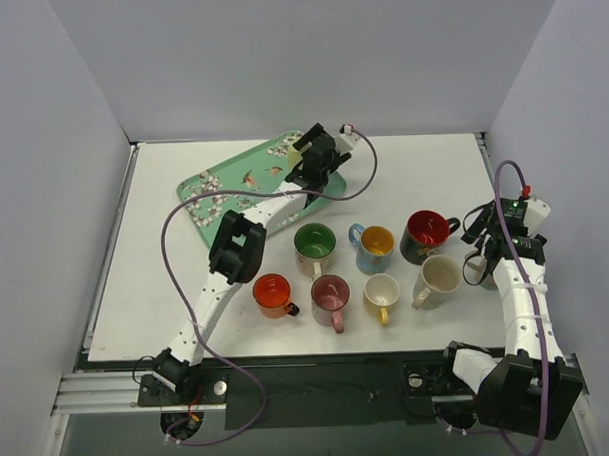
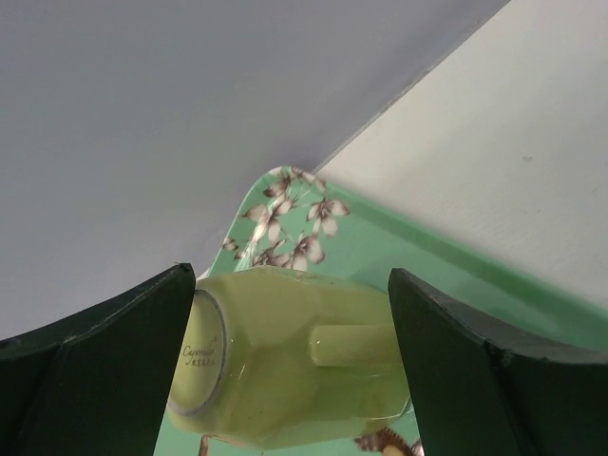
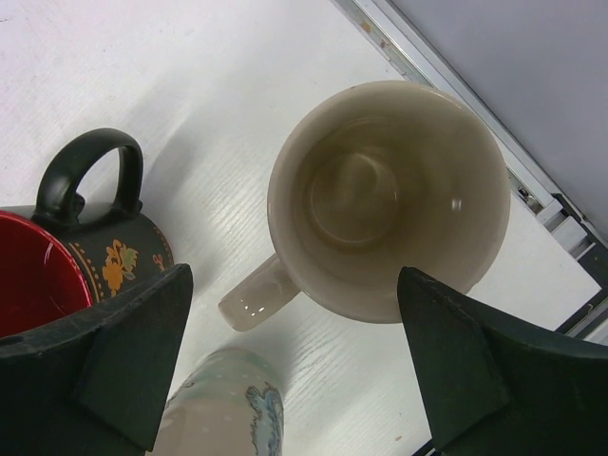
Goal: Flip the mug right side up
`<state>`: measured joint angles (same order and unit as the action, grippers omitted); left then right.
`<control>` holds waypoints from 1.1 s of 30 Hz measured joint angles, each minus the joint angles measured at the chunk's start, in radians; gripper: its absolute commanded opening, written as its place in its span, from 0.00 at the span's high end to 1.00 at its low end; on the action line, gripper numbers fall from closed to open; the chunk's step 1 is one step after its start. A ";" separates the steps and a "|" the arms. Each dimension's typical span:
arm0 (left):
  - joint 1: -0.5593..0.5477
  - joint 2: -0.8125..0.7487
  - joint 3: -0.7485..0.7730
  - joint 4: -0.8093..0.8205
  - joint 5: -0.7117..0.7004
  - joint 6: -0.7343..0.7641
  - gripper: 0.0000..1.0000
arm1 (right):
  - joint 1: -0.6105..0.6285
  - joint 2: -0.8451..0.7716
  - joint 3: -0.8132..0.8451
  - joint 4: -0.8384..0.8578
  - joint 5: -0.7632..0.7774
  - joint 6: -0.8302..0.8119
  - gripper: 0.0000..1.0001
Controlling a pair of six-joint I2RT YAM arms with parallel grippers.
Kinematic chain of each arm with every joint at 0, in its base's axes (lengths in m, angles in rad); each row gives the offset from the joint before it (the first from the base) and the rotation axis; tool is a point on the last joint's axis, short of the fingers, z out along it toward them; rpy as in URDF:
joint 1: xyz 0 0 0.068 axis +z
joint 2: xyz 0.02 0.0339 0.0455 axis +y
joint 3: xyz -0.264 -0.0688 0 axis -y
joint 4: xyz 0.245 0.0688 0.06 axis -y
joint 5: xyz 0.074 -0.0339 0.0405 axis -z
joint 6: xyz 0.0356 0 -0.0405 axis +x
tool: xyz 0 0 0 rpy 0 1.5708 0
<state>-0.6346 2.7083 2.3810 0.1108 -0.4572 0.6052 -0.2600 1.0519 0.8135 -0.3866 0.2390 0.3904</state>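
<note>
A pale green mug point(image 2: 285, 351) lies tipped over on the green floral tray point(image 2: 380, 237), with its base to the left and its handle facing the camera. In the top view the mug point(image 1: 300, 146) is at the tray's far end point(image 1: 233, 185). My left gripper point(image 1: 315, 160) point(image 2: 293, 370) is open, with one finger by the mug's base and the other by its rim end. I cannot tell if they touch it. My right gripper point(image 1: 483, 254) point(image 3: 294, 370) is open and empty above the table, near a cream mug point(image 3: 385, 195).
Several upright mugs stand mid-table: green point(image 1: 314, 243), blue point(image 1: 373, 246), black with red inside point(image 1: 425, 234) point(image 3: 57, 266), cream point(image 1: 439, 276), red point(image 1: 273, 292), pink point(image 1: 330, 295), yellow point(image 1: 382, 290). A pale floral mug point(image 3: 228, 408) is under my right gripper. Walls enclose three sides.
</note>
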 measured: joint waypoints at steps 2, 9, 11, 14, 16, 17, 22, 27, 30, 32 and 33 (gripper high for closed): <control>0.010 -0.053 -0.082 0.004 -0.008 -0.008 0.07 | 0.000 -0.010 0.000 -0.006 0.000 -0.002 0.16; 0.041 -0.234 -0.333 -0.011 -0.005 -0.047 0.07 | 0.001 -0.019 0.005 -0.022 -0.006 -0.007 0.16; 0.050 -0.249 -0.333 -0.048 0.015 -0.067 0.07 | 0.001 -0.022 0.005 -0.023 -0.011 -0.010 0.16; 0.073 -0.288 -0.333 -0.142 0.061 -0.134 0.08 | 0.006 -0.029 0.005 -0.026 -0.017 -0.016 0.16; 0.092 -0.317 -0.333 -0.190 0.093 -0.172 0.08 | 0.006 -0.031 0.005 -0.026 -0.021 -0.018 0.17; 0.105 -0.335 -0.333 -0.217 0.112 -0.189 0.08 | 0.006 -0.030 0.005 -0.026 -0.024 -0.019 0.17; 0.158 -0.416 -0.332 -0.325 0.179 -0.241 0.09 | 0.006 -0.031 0.005 -0.026 -0.035 -0.025 0.17; 0.175 -0.455 -0.319 -0.354 0.165 -0.327 0.07 | 0.007 -0.032 0.005 -0.026 -0.038 -0.025 0.17; 0.171 -0.455 -0.283 -0.414 0.149 -0.474 0.07 | 0.012 -0.033 0.005 -0.026 -0.038 -0.025 0.17; 0.166 -0.454 -0.259 -0.457 0.138 -0.600 0.07 | 0.013 -0.033 0.005 -0.026 -0.038 -0.025 0.18; 0.162 -0.454 -0.248 -0.479 0.129 -0.665 0.07 | 0.013 -0.033 0.005 -0.026 -0.039 -0.025 0.18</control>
<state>-0.4725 2.2547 2.1326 -0.3679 -0.3283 -0.0597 -0.2470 1.0187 0.8188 -0.4129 0.2005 0.3653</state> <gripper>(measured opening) 0.926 0.830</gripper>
